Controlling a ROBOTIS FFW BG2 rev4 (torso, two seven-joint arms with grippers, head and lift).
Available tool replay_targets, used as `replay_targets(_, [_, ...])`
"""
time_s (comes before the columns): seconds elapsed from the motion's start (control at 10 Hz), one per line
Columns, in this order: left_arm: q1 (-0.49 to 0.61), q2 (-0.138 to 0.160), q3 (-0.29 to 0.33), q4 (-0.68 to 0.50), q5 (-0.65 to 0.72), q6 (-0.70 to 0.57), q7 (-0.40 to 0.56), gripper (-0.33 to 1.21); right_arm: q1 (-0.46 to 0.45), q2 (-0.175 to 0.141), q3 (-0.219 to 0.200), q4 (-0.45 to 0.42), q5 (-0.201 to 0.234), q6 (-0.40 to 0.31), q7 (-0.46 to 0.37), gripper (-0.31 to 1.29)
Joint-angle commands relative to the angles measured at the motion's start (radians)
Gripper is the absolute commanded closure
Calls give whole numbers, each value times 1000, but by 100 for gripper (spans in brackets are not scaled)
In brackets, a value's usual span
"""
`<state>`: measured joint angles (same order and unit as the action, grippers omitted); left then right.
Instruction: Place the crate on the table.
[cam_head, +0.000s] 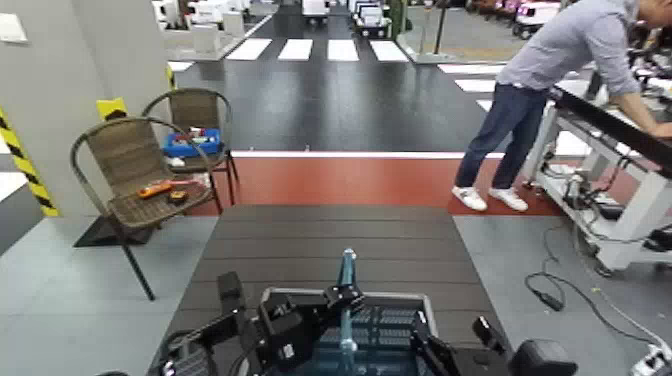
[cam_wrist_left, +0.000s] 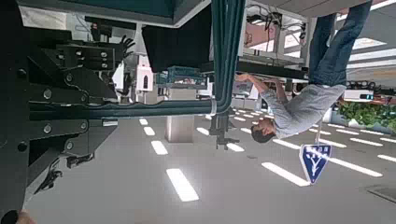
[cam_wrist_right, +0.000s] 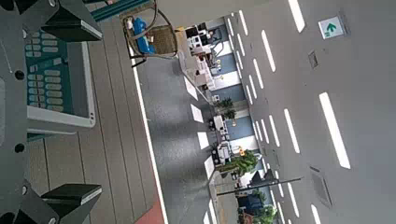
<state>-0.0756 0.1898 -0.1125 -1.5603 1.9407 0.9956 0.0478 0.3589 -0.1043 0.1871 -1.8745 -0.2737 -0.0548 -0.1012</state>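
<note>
The crate (cam_head: 392, 322) has a pale rim, teal mesh walls and an upright teal handle (cam_head: 346, 272). It is at the near edge of the dark slatted table (cam_head: 340, 240); I cannot tell whether it rests on it. My left gripper (cam_head: 338, 298) is over the crate's middle and shut on the handle, which shows as a teal bar (cam_wrist_left: 140, 109) between the black fingers (cam_wrist_left: 89, 58). My right gripper (cam_head: 452, 352) is open beside the crate's right rim. The right wrist view shows its spread fingers (cam_wrist_right: 67, 19), with the crate (cam_wrist_right: 56, 89) on the slats beyond.
Two wicker chairs (cam_head: 135, 170) stand at the left; they hold tools and a blue box (cam_head: 192, 143). A person (cam_head: 555, 90) bends over a white-framed workbench (cam_head: 620, 150) at the right. Cables (cam_head: 570, 290) lie on the floor there.
</note>
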Motion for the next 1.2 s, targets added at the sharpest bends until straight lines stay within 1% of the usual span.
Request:
replay_targets(0.1, [-61,3,-32,66,-40,-8,-36,114,0,0,2,0,-1,0,0,15])
replay_targets(0.5, [-171,13,-111,172,-100,-58,-123,114,-5,0,6,3,-4,1,0,15])
replay_targets(0.8, [-240,8,-164,258,-111,-100,-177,114,-8,-2,9,5,-4,3,0,15])
replay_targets(1.0, [-286,2,-182,306,-158,-121,-232,115,-12,-3,14,5,-7,3,1,15])
replay_targets(1.2, [-335,-1,-216,370,-189,-140,-284,115,-14,-3,17,6,-9,3,1,15])
